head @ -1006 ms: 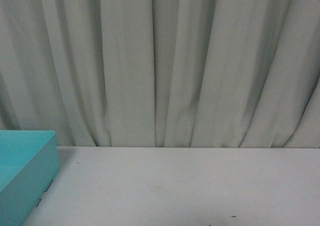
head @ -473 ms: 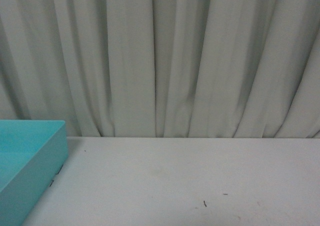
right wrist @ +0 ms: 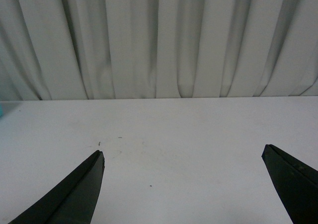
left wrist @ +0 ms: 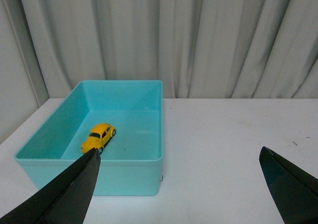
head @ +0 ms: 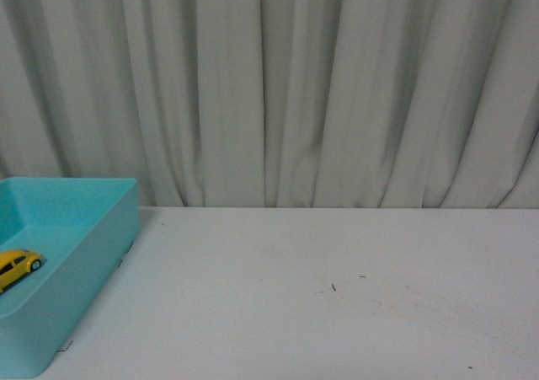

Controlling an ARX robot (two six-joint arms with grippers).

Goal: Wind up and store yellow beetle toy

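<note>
Front view: a white table is filling the lower part, with a pale pleated curtain hanging behind it. A turquoise bin is sitting at about 8 o'clock, cut off by the frame's edge. The yellow beetle toy is lying inside it on the bin's floor, partly cropped. A few small dark specks are showing on the table near 5 o'clock. Neither arm is appearing in this view.

Left wrist view: the left gripper is hanging with its two dark fingers spread wide apart and nothing between them. The turquoise bin is standing beyond the fingers, and the yellow beetle toy is resting on its wheels on the bin's floor, apart from the walls and well clear of the fingers. The table is stretching beside the bin, with the curtain behind.

Right wrist view: the right gripper is likewise hanging with its fingers spread wide over bare table, gripping nothing. The curtain is filling the background. Small dark specks are showing on the table.
</note>
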